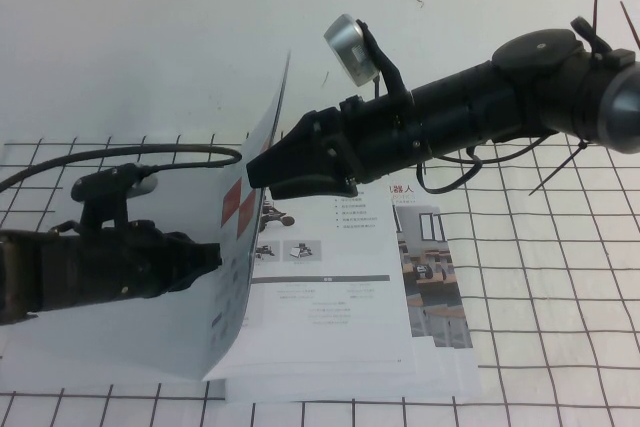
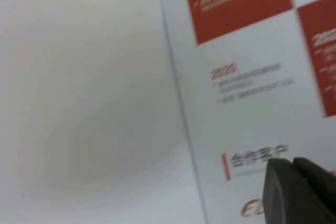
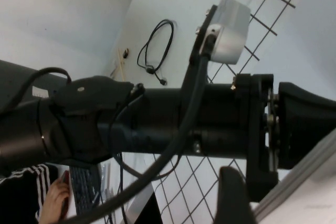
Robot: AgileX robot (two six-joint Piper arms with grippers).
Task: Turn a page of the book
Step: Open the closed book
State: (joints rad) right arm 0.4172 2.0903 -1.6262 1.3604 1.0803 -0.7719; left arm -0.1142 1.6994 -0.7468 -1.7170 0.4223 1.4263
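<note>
Over the middle of the table point(image 1: 560, 277) I have the page point(image 1: 245, 247) standing almost straight up, halfway through its turn, with the rest of the book point(image 1: 340, 297) lying flat under it. I think it stands like this because my right arm alone props it up. The right gripper point(image 1: 262, 172) touches the page near its top edge, and it looks closed on that edge, so it is what holds the sheet up. The left gripper point(image 1: 212, 255) sits just beside the other face, lower down, by the red squares. The left one is closed.
</note>
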